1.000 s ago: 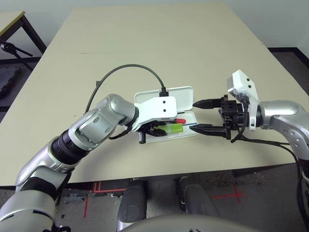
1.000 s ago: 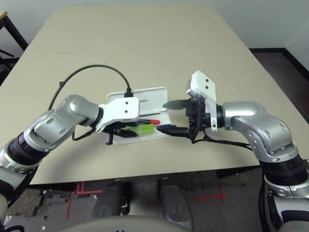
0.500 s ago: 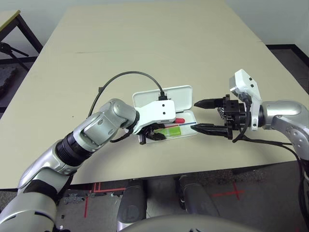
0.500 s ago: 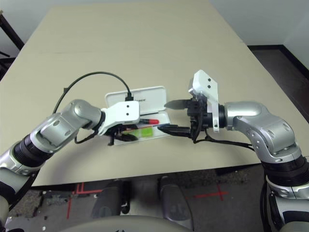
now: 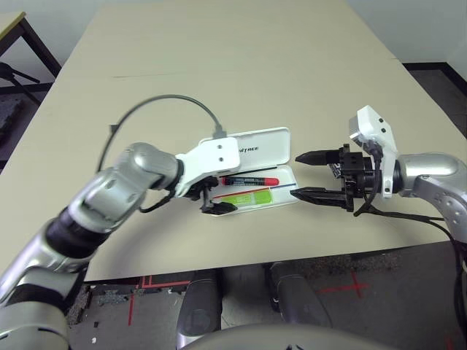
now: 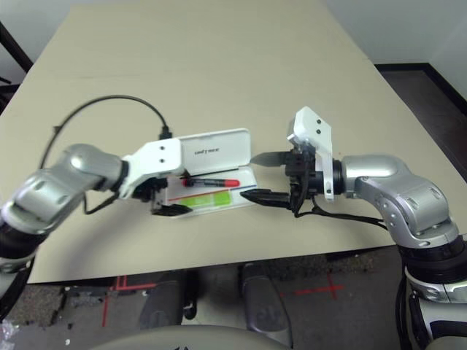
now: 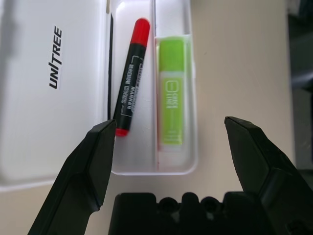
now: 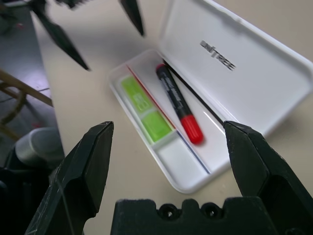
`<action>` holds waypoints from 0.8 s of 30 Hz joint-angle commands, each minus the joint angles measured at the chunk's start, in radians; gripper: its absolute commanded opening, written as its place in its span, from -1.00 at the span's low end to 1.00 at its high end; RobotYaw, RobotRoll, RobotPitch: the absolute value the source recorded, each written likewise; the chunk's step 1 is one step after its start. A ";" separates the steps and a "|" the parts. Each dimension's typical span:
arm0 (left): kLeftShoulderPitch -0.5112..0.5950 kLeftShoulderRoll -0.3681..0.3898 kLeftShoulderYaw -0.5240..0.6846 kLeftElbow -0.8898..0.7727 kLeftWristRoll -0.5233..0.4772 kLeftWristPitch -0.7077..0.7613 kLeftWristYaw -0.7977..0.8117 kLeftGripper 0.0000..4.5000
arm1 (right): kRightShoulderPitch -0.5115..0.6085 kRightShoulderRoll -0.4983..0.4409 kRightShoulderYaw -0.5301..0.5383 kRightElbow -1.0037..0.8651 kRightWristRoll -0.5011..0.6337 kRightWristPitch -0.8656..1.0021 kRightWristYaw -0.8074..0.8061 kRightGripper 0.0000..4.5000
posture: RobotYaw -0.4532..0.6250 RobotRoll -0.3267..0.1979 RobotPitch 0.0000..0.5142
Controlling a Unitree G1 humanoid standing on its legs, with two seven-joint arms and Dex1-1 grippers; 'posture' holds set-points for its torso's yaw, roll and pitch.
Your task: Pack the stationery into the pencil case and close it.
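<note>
The beige desk [image 5: 241, 65] carries the white pencil case [image 5: 252, 171], lying open near the middle of its near half. The lid [image 5: 255, 146], lettered "UNITREE", is folded back on the far side; the tray [image 7: 146, 164] lies on the near side, parted lengthwise by a thin coloured line. In the tray's far strip lies the red marker [image 5: 249, 179], black along its barrel and red at its right end. In the near strip, beside it and apart from it, lies the lime-green highlighter [image 5: 246, 197].

The left claw [image 5: 213, 201] hangs at the case's left end, fingers spread wide and holding nothing. The right claw [image 5: 306, 176] is level with the case's right end, just clear of it, likewise gaping and empty.
</note>
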 commanded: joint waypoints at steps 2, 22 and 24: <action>0.024 0.017 0.126 -0.062 -0.096 0.049 0.023 0.98 | 0.045 -0.055 -0.056 0.003 0.010 0.043 -0.017 1.00 | -0.33 0.25 -0.40; 0.005 -0.071 0.181 -0.078 -0.260 0.062 0.184 0.98 | -0.370 0.014 0.000 0.064 0.035 0.788 -0.608 1.00 | -0.34 0.25 -0.46; 0.005 -0.074 0.177 -0.078 -0.263 0.059 0.190 0.98 | -0.377 -0.010 0.029 0.084 0.071 0.788 -0.642 1.00 | -0.33 0.25 -0.46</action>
